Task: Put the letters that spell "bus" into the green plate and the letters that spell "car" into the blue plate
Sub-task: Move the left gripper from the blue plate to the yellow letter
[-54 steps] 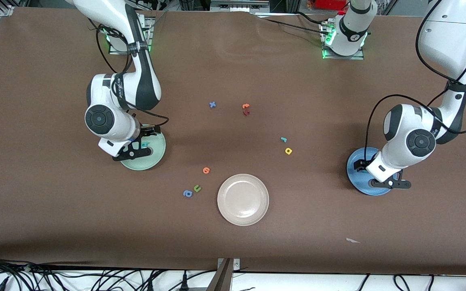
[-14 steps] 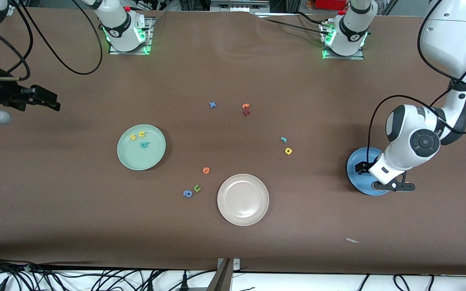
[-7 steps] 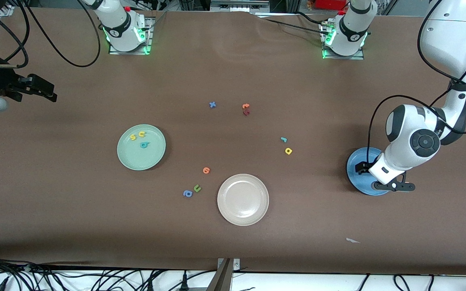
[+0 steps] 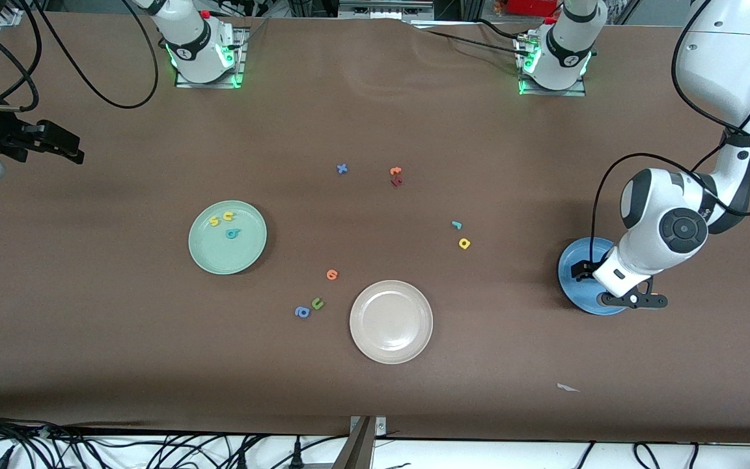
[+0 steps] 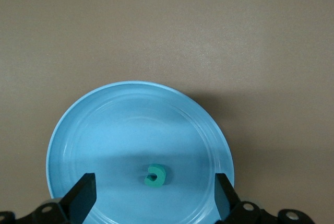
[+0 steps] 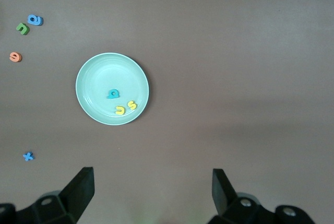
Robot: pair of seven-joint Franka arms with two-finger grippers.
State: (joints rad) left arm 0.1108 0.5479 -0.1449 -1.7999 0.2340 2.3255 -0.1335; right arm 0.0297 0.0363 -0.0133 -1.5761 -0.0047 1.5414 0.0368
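Hovering open-jawed over the round bright blue plate (image 4: 575,281), where the small teal foam c (image 5: 155,176) lies released, the left gripper (image 4: 616,286) should lift straight clear before seeking the teal r (image 4: 456,225) and yellow a (image 4: 464,243); the right gripper (image 4: 56,148) waits open.

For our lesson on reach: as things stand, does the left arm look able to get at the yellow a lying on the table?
Probably yes. The left gripper hovers open and empty over the blue plate, and the yellow a lies on bare table toward the middle. Only the teal r is close beside it, so a careful approach is needed.
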